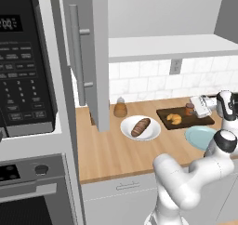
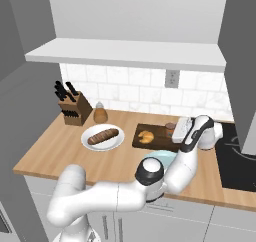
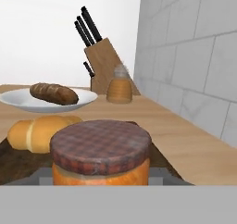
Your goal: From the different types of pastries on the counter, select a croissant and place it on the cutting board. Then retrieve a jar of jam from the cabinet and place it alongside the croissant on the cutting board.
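While the gripper (image 1: 194,106) pinches the jar of jam (image 1: 189,109), it stands upright, lid up, on the cutting board (image 1: 204,122), just beside the croissant (image 1: 174,119) lying crosswise.

A round white plate (image 1: 153,132) sits on the wood with a dark-brown scored roll (image 1: 140,127) lying across it. Behind the plate, near the tiled backsplash (image 2: 130,91), stands a tan bell-shaped shaker (image 2: 100,114) with a grey top, and just beside that a wooden knife block (image 2: 75,109) with black handles. A teal plate (image 1: 197,135) rests nearer the front edge. A black microwave (image 1: 23,61) is mounted on the left, an oven (image 1: 32,191) below it.
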